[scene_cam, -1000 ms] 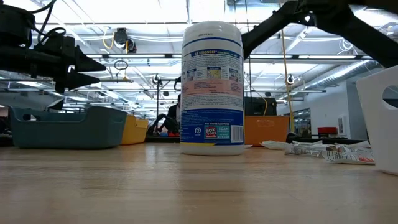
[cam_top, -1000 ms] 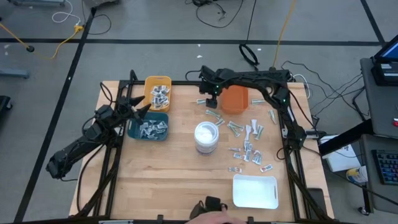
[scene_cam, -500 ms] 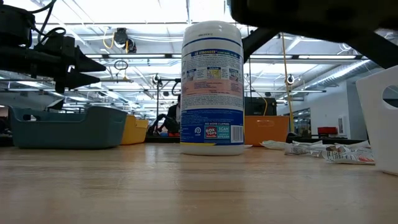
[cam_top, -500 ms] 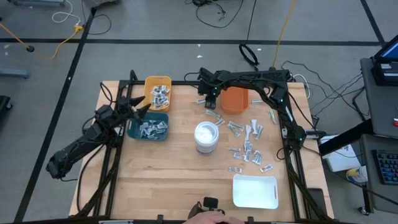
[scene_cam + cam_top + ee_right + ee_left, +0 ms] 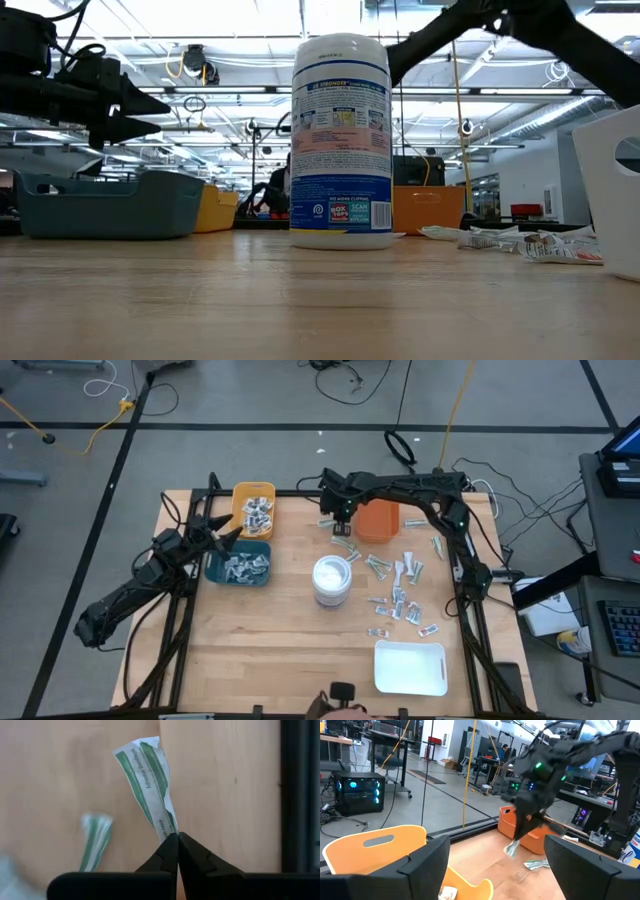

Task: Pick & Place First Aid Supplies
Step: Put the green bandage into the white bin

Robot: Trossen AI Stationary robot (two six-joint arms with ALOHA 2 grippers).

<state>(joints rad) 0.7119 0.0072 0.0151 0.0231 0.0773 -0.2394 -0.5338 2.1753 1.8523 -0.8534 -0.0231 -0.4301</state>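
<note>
My right gripper (image 5: 177, 838) is shut on a thin pale-green and white bandage strip (image 5: 148, 780) at the table's far middle, just left of the orange bin (image 5: 378, 520). The left wrist view shows that gripper (image 5: 521, 834) with the strip (image 5: 511, 849) below it. Another strip (image 5: 95, 840) lies flat on the wood nearby. More first aid supplies (image 5: 400, 585) lie scattered on the table's right half. My left gripper (image 5: 233, 531) waits open and level between the yellow bin (image 5: 252, 508) and the teal bin (image 5: 240, 565). My right gripper pinches one end of the strip (image 5: 168, 829) between its two fingertips. The fingers slant steeply down from above and the strip runs on past them. The strip hangs below the fingers (image 5: 525, 825), lifted clear of the table.
A white wipes canister (image 5: 332, 578) stands mid-table. A white tray (image 5: 410, 667) sits near the front right. The yellow and teal bins hold packets. A person's hand (image 5: 335, 710) shows at the near edge. Bare wood lies at the front left.
My right gripper has dipped toward the table beside the orange bin and come up again. The pale-green strip now hangs from its fingertips, lifted clear of the wood.
</note>
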